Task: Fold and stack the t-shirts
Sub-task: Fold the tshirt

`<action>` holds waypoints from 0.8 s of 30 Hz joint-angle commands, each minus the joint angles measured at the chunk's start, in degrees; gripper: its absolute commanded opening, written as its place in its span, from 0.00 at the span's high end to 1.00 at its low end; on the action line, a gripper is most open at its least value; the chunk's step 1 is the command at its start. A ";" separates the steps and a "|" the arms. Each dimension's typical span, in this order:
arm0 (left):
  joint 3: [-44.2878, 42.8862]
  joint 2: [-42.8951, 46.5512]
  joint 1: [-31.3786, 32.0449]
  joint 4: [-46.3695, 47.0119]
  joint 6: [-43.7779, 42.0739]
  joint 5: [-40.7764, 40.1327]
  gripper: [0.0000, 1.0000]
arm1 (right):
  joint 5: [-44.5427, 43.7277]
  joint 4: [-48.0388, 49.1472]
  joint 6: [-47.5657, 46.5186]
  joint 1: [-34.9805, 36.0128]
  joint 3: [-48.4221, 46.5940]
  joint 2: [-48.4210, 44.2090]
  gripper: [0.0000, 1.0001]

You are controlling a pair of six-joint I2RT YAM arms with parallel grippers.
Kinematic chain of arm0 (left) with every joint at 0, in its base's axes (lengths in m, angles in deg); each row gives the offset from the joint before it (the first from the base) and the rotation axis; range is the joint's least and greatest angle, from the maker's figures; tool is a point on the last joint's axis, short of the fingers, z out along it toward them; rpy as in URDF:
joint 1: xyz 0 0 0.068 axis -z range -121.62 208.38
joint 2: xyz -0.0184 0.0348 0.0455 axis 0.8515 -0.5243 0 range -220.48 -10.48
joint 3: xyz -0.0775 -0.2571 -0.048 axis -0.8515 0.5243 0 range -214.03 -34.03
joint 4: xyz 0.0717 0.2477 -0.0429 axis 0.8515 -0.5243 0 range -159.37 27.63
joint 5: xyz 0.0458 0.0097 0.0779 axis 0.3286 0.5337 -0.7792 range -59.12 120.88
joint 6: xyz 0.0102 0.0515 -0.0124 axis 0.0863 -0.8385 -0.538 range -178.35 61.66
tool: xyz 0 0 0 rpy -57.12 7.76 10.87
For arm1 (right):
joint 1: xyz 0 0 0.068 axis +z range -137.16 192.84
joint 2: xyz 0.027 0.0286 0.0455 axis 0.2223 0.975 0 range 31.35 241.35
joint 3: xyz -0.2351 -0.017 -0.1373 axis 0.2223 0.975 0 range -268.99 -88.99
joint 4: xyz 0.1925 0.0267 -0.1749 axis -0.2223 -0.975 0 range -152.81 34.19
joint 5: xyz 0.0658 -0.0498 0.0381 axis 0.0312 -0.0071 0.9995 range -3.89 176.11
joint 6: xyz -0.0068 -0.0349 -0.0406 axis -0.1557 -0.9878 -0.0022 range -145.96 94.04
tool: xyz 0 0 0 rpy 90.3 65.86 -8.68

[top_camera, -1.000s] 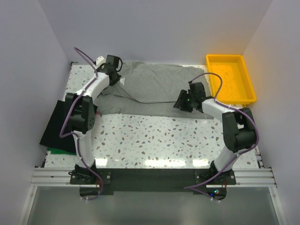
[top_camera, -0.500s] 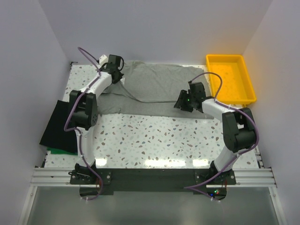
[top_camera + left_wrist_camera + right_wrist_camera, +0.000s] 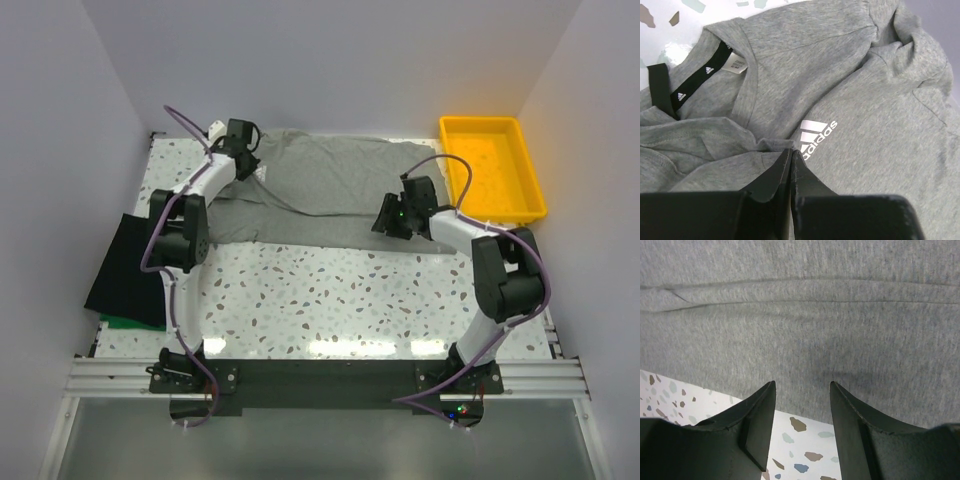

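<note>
Soft, matt heather-grey knit cloth forms the t-shirt (image 3: 880, 125), its white logo (image 3: 816, 134) printed smooth; the speckled stone-look table (image 3: 330, 300) gleams glossy beside a shiny yellow plastic tray (image 3: 493, 165).

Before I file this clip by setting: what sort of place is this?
Likely a robotics lab cell: plain white walls box in a speckled white tabletop, two arms bolted to an aluminium rail.

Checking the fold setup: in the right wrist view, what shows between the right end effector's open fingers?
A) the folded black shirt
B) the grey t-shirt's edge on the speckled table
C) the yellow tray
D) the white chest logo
B: the open right end effector frames the grey t-shirt where its edge meets the speckled table.
</note>
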 commanded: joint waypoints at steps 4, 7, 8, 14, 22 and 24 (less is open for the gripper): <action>0.91 0.68 -1.80 9.10 -2.69 4.47 0.84 | 0.19 1.18 -3.08 2.72 -4.31 1.57 0.50; 0.91 0.94 -2.33 11.56 -4.27 6.57 0.75 | -1.12 0.04 -4.31 5.10 -7.03 2.62 0.50; 0.74 1.03 -2.50 11.92 -4.97 7.11 0.73 | -2.09 -0.74 -4.49 6.32 -8.61 3.14 0.50; 0.74 3.22 -3.29 12.71 -6.30 10.19 0.54 | -2.89 -3.47 -6.25 9.66 -15.99 6.92 0.52; 9.16 14.98 -2.42 8.94 -1.57 8.53 0.54 | -5.44 -6.91 -8.98 14.24 -25.40 15.44 0.65; 14.60 17.72 -1.11 8.23 0.11 6.78 0.62 | -5.52 -6.56 -8.80 15.47 -26.20 16.51 0.66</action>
